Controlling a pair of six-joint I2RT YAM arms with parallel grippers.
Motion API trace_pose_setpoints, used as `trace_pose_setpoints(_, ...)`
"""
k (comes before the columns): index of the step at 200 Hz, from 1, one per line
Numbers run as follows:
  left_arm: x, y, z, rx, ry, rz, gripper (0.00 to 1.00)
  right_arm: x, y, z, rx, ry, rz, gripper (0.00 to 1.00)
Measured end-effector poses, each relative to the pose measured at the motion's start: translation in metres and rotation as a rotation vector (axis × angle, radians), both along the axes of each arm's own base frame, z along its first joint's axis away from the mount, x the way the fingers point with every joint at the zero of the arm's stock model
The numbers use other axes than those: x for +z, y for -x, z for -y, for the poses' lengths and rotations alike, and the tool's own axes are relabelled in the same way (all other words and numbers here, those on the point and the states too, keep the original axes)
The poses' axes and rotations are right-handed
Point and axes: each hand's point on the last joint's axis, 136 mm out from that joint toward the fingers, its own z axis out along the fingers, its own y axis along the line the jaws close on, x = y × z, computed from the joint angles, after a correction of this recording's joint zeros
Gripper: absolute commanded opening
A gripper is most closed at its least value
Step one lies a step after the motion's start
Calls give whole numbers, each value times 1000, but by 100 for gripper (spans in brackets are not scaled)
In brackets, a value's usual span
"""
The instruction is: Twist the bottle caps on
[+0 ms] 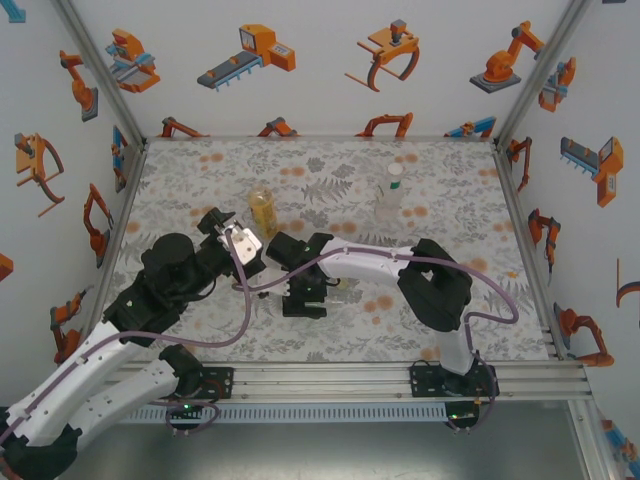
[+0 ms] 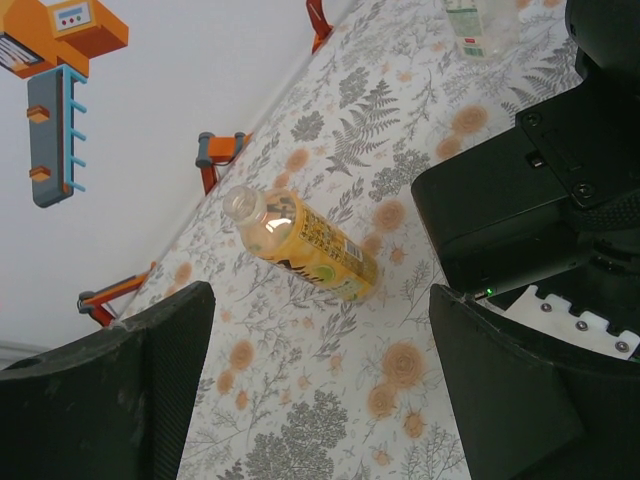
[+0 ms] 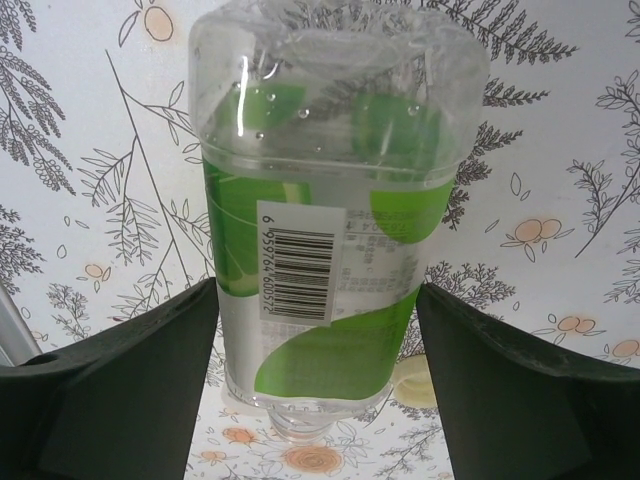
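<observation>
Left gripper (image 2: 320,300): its two fingers are wide apart and hold nothing; it faces the yellow bottle
Yellow bottle (image 2: 310,245): it stands near the left gripper, a bit further back on the table (image 1: 450,310); its mouth is bare, with no cap on
Right gripper (image 3: 315,300): one finger sits on each side of the green bottle; I cannot tell if they squeeze it or just sit close
Green bottle (image 3: 330,200): it lies flat on the table, bottom pointing away from the wrist, neck pointing back toward it; the neck looks bare
Loose cap (image 3: 413,384): pale yellow-green, on the table just beside that neck
Far bottle (image 1: 391,200): it stands at the back right, well apart from both arms; it seems to have a pale top, but that is too small to be sure
How to do it well: I think the green bottle must stand up first; one gripper should hold it by the middle, not so hard that it squashes; the other should take the cap by its rim, set it flat on the neck, then turn gently
</observation>
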Motion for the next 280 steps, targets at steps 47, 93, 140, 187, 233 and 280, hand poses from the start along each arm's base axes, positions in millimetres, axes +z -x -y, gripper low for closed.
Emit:
trace_pose_setpoints(47, -1, 0, 1, -4, -2, -3, 81, 23, 0, 0, 1, -61, 35, 76)
trace_pose_setpoints(93, 1, 0, 4, -22, 7, -1, 82, 64, 8, 20, -1, -175, 101, 77)
trace_pose_setpoints(140, -8, 0, 13, -57, -12, -28, 84, 79, 11, 60, -50, -246, 149, 77)
trace_pose_setpoints(187, -34, 6, 32, -164, -116, -139, 86, 110, 3, 105, -197, -410, 210, 78)
trace_pose_setpoints(233, -46, 21, 51, -315, -189, -229, 87, 146, -3, 139, -347, -600, 287, 80)
trace_pose_setpoints(280, -99, 29, 73, -441, -280, -413, 87, 181, -8, 154, -427, -732, 394, 81)
